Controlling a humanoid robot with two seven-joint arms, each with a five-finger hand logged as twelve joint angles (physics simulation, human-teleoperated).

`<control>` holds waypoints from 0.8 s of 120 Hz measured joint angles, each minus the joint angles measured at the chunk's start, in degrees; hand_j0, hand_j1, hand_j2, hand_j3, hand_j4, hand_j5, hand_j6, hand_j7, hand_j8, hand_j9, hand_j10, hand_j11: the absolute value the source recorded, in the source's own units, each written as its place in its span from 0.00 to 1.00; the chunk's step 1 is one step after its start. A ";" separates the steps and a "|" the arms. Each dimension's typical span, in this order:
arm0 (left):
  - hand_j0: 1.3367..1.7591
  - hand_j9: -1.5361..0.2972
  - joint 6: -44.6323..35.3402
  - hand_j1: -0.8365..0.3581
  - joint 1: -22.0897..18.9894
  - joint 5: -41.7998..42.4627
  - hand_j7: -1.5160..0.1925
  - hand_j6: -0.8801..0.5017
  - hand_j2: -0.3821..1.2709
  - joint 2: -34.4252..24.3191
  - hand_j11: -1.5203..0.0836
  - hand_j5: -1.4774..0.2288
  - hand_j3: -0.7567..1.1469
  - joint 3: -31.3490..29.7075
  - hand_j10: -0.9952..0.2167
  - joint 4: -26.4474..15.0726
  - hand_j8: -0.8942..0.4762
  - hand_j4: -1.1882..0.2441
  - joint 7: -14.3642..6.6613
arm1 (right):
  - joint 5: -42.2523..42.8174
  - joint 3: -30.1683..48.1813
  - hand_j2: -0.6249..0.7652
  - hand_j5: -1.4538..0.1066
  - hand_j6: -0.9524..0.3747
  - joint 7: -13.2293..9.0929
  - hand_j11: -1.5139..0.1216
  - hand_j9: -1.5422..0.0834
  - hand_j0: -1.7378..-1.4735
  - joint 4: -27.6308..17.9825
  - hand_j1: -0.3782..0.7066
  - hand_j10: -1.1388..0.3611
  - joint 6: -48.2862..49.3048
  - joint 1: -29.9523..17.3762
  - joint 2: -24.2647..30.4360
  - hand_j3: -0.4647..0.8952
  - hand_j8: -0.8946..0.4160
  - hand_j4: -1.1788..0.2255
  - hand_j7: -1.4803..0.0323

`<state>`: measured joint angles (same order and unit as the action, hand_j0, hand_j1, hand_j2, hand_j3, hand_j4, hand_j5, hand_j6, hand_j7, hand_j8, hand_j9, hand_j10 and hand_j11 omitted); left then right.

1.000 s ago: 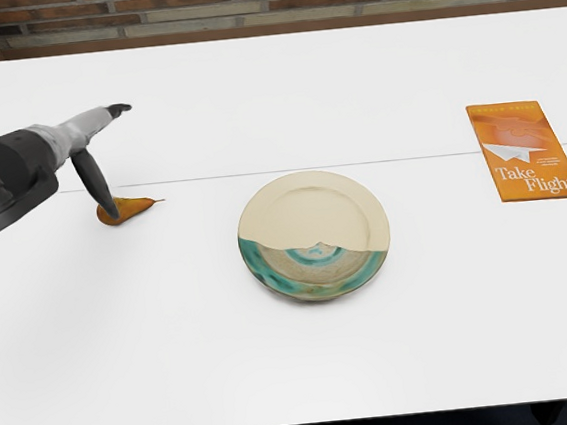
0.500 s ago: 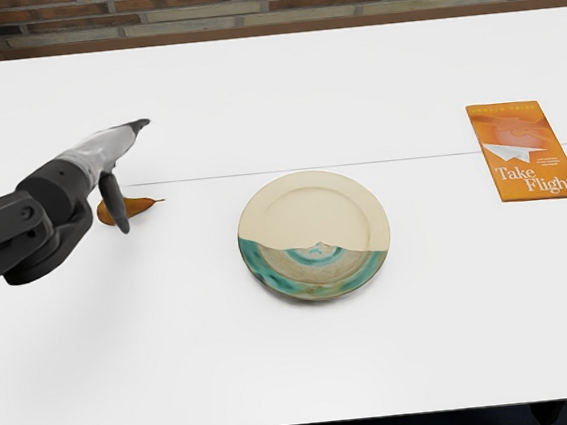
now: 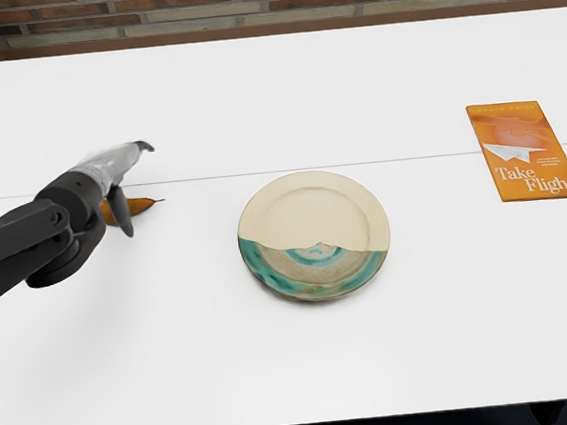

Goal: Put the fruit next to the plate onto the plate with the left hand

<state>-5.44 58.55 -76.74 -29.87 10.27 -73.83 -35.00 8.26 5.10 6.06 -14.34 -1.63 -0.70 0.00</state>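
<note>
Spanning nearly the whole view, a white tabletop (image 3: 298,362) carries 3 items. A thin straight seam runs across it from the left edge to the right edge, closer to the far edge than to the near edge. Behind the far edge stands a red-brown brick wall (image 3: 263,1) with pale mortar lines. Below the near edge only a dark strip is visible.

1. A round plate (image 3: 372,214), cream with a teal glaze on its near part, sits near the centre of the tabletop, just on the near side of the seam.
2. A small orange-brown fruit (image 3: 140,204) lies on the tabletop toward the left edge, apart from the plate and not on it, with its thin stem pointing toward the plate.
3. An orange book (image 3: 522,149) titled "Take Flight" lies flat near the right edge, across the seam.

The left hand (image 3: 109,171) enters from the left edge on a dark arm. Its fingers are stretched forward and held together, and its thumb hangs down in front of the fruit's left end. The hand grips nothing. Contact between thumb and fruit cannot be determined.
</note>
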 joint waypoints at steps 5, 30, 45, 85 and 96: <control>0.76 0.70 0.02 0.80 -0.15 0.11 0.74 0.49 0.26 0.00 0.79 0.72 0.40 -0.16 0.66 0.15 0.51 0.69 0.00 | 0.00 0.00 0.45 0.92 0.71 0.00 0.91 0.94 0.30 0.00 0.04 0.75 -0.01 0.00 0.00 0.34 0.67 0.83 0.97; 0.76 0.65 0.46 0.73 -0.19 0.76 0.69 0.44 0.27 0.23 0.73 0.67 0.40 -1.19 0.60 0.66 0.46 0.64 0.00 | 0.00 0.00 0.45 0.92 0.71 0.00 0.91 0.94 0.30 0.01 0.04 0.75 0.00 0.00 0.00 0.34 0.67 0.83 0.97; 0.76 0.64 0.72 0.71 -0.10 1.23 0.67 0.43 0.27 0.10 0.72 0.65 0.40 -2.06 0.58 0.85 0.44 0.63 0.00 | 0.00 0.00 0.45 0.92 0.71 0.00 0.91 0.94 0.30 -0.01 0.04 0.75 -0.01 0.00 0.00 0.34 0.67 0.83 0.97; 0.76 0.62 0.87 0.68 0.29 3.02 0.65 0.41 0.27 0.25 0.70 0.63 0.40 -2.84 0.56 3.55 0.42 0.61 0.00 | 0.00 0.00 0.45 0.92 0.71 0.00 0.91 0.94 0.30 0.01 0.04 0.75 -0.02 0.00 0.00 0.34 0.67 0.83 0.97; 0.76 0.60 0.88 0.66 0.48 3.33 0.64 0.39 0.27 0.25 0.68 0.61 0.40 -2.89 0.55 3.65 0.41 0.60 0.00 | 0.00 0.00 0.45 0.92 0.71 0.00 0.91 0.94 0.30 0.00 0.04 0.75 0.00 0.00 0.00 0.34 0.67 0.83 0.97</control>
<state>-4.57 59.03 -73.41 -29.62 7.38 -70.18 -35.00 8.26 5.10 6.06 -14.33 -1.63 -0.70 0.00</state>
